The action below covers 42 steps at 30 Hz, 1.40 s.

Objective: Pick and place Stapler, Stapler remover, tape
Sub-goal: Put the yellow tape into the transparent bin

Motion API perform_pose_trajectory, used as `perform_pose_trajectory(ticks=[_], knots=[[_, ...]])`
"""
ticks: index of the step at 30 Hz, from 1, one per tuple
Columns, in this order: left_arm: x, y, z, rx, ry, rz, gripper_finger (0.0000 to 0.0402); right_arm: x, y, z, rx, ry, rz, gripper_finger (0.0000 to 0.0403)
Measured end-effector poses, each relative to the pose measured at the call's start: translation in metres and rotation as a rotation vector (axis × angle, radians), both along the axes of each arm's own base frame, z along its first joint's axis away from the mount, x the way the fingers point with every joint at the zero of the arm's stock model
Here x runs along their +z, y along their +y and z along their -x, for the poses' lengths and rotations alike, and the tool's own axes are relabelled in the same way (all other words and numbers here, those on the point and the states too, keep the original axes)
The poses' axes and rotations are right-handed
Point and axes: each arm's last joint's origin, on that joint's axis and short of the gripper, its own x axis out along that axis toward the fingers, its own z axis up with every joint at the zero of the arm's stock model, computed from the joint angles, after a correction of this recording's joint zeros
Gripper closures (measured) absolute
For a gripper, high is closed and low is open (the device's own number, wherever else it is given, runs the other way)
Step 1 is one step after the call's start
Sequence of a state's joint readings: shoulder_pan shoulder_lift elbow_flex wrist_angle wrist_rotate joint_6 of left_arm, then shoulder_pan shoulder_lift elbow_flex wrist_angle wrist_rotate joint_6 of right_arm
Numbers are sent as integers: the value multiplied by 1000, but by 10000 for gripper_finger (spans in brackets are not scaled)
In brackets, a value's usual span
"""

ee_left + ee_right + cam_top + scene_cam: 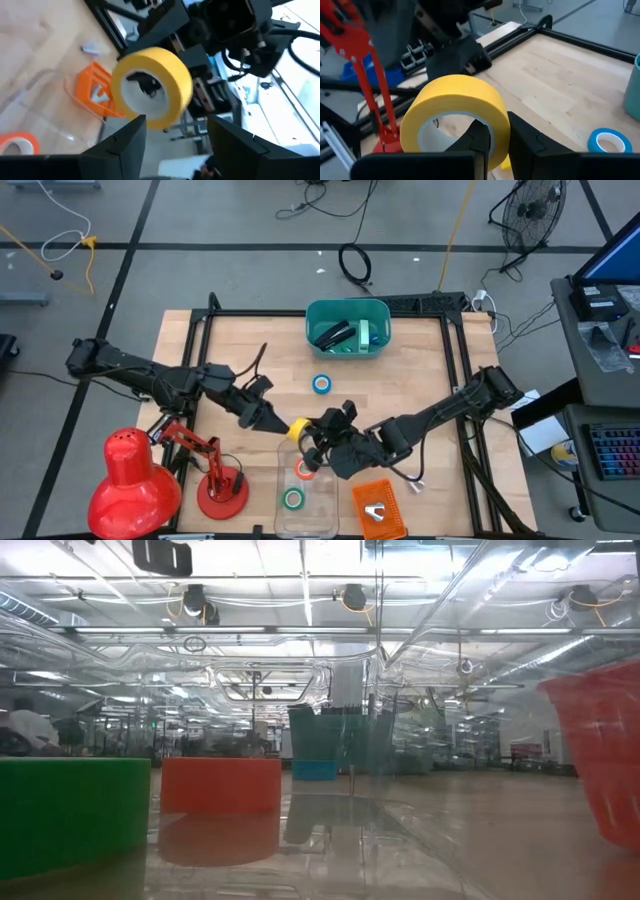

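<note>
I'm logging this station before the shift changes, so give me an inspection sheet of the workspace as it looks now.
Surface: wooden table, black frame around it.
Job's things: yellow tape roll held in the air; orange roll and green roll in the clear tray; blue roll loose on the wood; dark tools in the teal bin.
Clutter: red desk lamp, orange basket.
Grippers: right gripper pinches the yellow roll's wall; left gripper open beside it.
Cables: loose ones on the floor.
Surroundings: fan, desk with keyboard.
</note>
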<state>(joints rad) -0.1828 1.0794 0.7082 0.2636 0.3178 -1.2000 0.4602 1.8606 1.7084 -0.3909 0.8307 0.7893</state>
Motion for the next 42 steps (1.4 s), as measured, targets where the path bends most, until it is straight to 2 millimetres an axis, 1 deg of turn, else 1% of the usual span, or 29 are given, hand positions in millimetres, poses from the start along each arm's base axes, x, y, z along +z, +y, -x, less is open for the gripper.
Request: perform_pose_trajectory(ticks=[5,15,31,33,35,38,42], knots=[[0,1,-1,66,-21,-41,196,2,-4,-4,16,-15,-6,370],[4,-4,0,33,-54,-30,197,2,-12,-7,3,-8,6,370],[5,-5,0,73,-73,-28,200,5,-20,-13,11,-26,1,370],[5,-5,0,78,-72,-29,213,5,-20,-13,10,-26,1,370],[5,-5,0,79,-70,-30,238,5,-20,-13,10,-27,1,370],[5,-5,0,83,-69,-35,292,5,-20,-13,10,-31,-1,365],[5,-5,0,75,-83,-49,364,6,-20,-13,21,-40,-37,344]])
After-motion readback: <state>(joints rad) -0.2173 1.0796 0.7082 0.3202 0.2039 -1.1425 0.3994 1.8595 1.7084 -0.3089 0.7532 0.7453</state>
